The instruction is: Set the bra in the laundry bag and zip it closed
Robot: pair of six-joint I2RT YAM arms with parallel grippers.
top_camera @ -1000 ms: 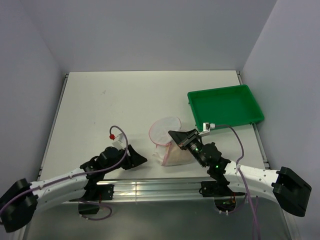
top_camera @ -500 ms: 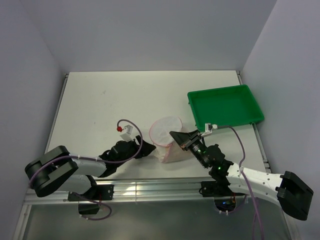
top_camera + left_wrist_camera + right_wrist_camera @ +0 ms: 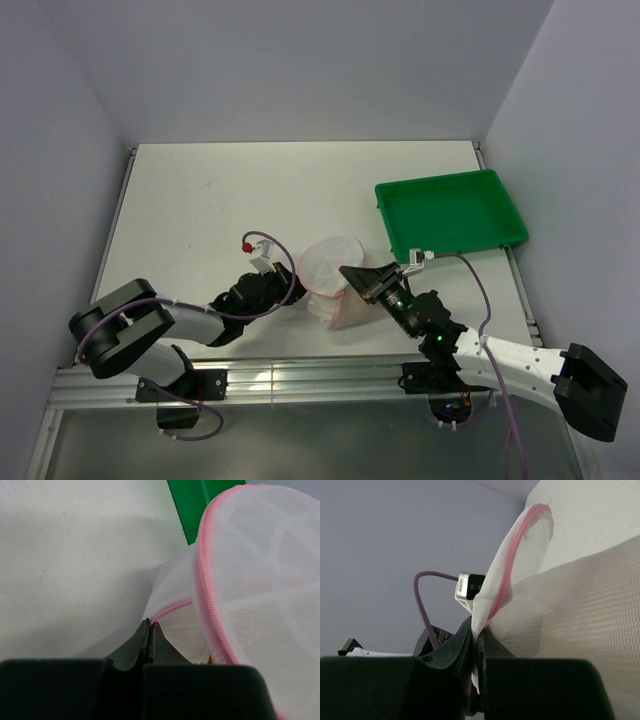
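The laundry bag (image 3: 330, 268), white mesh with a pink zipper band, stands near the table's front middle with its rim lifted. My left gripper (image 3: 296, 291) is shut on the end of the pink zipper band (image 3: 170, 609) at the bag's left side, jaws pressed together (image 3: 150, 624). From the right, my right gripper (image 3: 352, 276) is shut on the bag's rim fabric (image 3: 492, 592), which runs down between its jaws (image 3: 479, 632). The bra is mostly hidden inside the bag; only a small tan sliver (image 3: 212, 657) shows in the opening.
A green plastic tray (image 3: 450, 212) sits at the back right, close behind the right arm, and its edge (image 3: 192, 505) appears in the left wrist view. Grey walls close in the table on three sides. The left arm's cable loops above its wrist (image 3: 262, 245).
My left arm has swung right up to the bag, and its jaws, open before, have shut on the zipper end. The right gripper has kept its hold on the rim.
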